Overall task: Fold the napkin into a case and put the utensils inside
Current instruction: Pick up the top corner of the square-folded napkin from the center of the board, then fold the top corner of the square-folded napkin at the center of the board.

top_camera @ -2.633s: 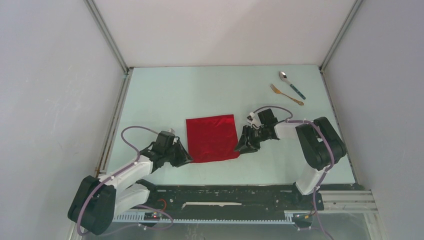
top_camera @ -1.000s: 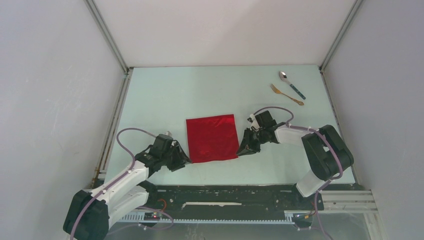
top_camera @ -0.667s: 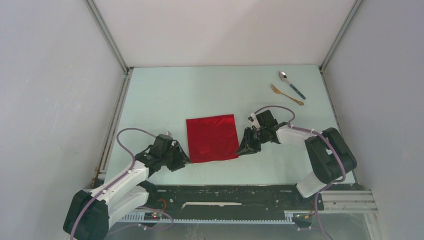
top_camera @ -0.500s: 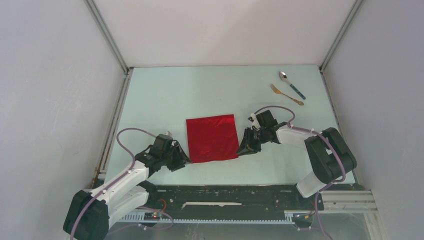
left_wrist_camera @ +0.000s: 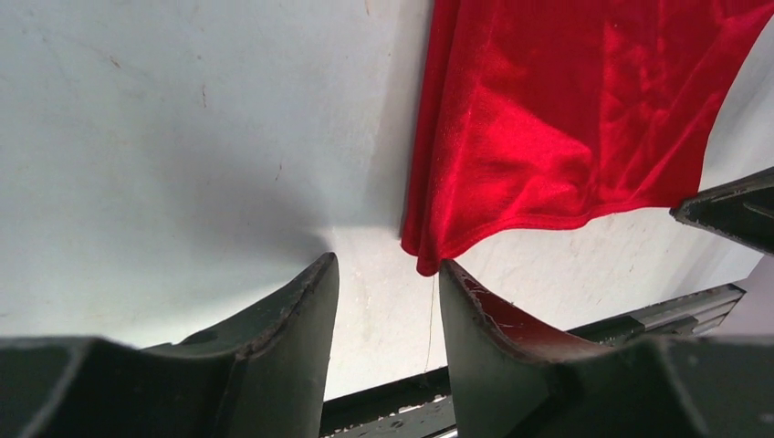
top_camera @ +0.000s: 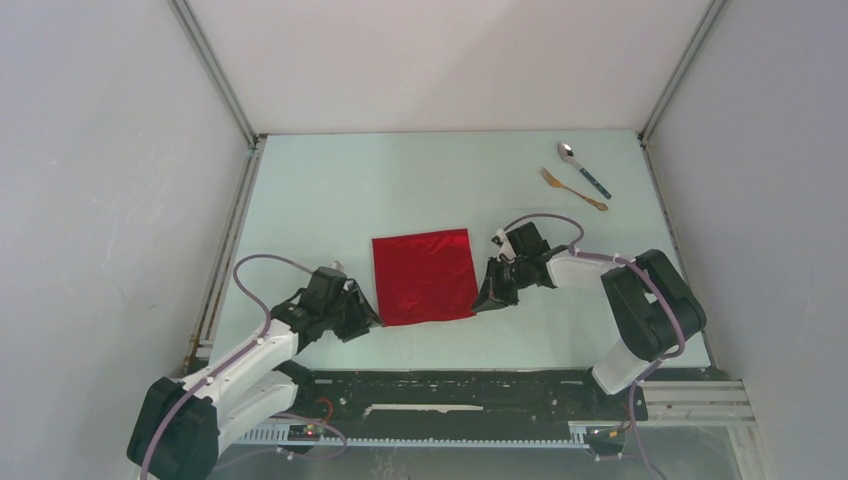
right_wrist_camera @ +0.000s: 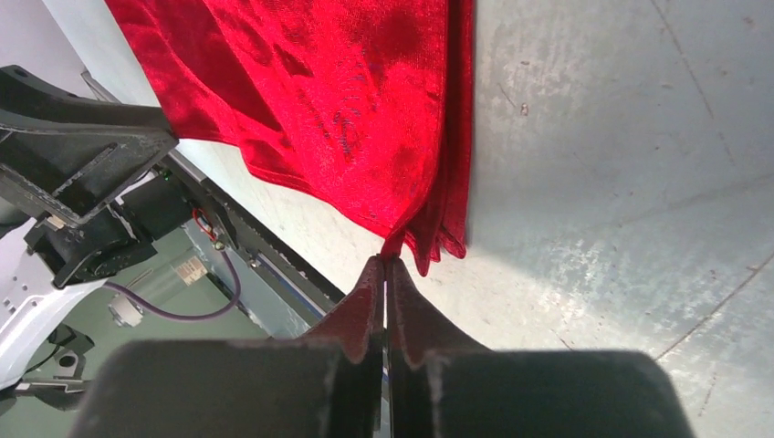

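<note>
Napkin (top_camera: 424, 276) corner pinched in closed right jaws (left jaws parted, beside).

We see a pale mint-green table (top_camera: 330, 190), its top scuffed and speckled in the wrist views. A red napkin (top_camera: 424, 275) lies on it towards the near edge, roughly centred, mostly flat with soft wrinkles. Along its right side we make out layered edges, and its near right corner is gathered into a point. At the far right corner lie a dark-handled spoon (top_camera: 584, 168) and a gold fork (top_camera: 573, 189), just beside each other, angled alike, well apart from the napkin.
</note>
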